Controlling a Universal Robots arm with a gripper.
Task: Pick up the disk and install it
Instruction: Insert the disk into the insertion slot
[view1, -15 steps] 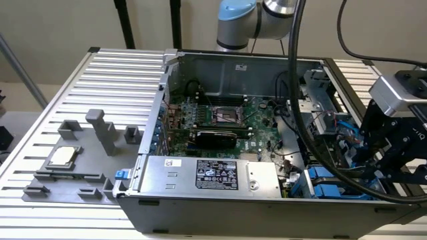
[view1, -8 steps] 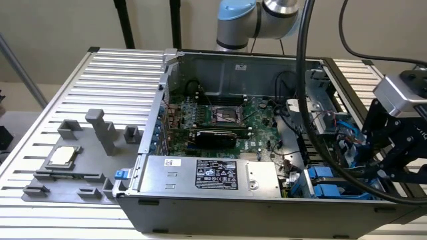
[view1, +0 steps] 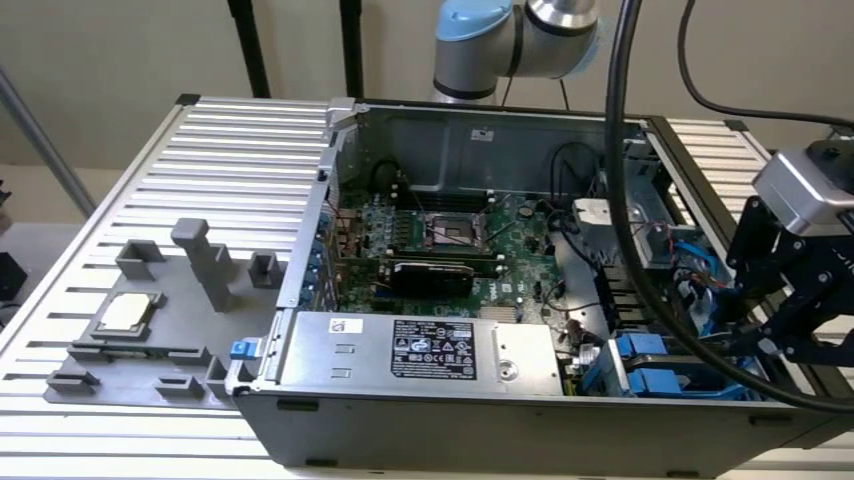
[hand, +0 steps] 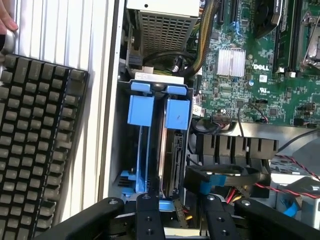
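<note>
The disk (hand: 173, 150) stands on edge in the computer case's drive bay, its silver-grey side framed by a bright blue carrier (hand: 177, 114). A second blue carrier (hand: 140, 110) sits in the slot beside it. My gripper (hand: 182, 220) hovers over the bay's end, open, its black fingers (hand: 149, 216) either side of the disk's slot and holding nothing. In the exterior view the gripper (view1: 777, 335) hangs at the case's right side, just above the blue carriers (view1: 651, 362).
The open case (view1: 441, 150) holds a motherboard (view1: 461, 235), a power supply (view1: 427, 348) and loose cables. A grey fixture (view1: 160, 350) with a small square chip (view1: 127, 312) lies at the exterior view's left. A keyboard (hand: 35, 150) and a person's fingertip (hand: 6, 22) are beside the case.
</note>
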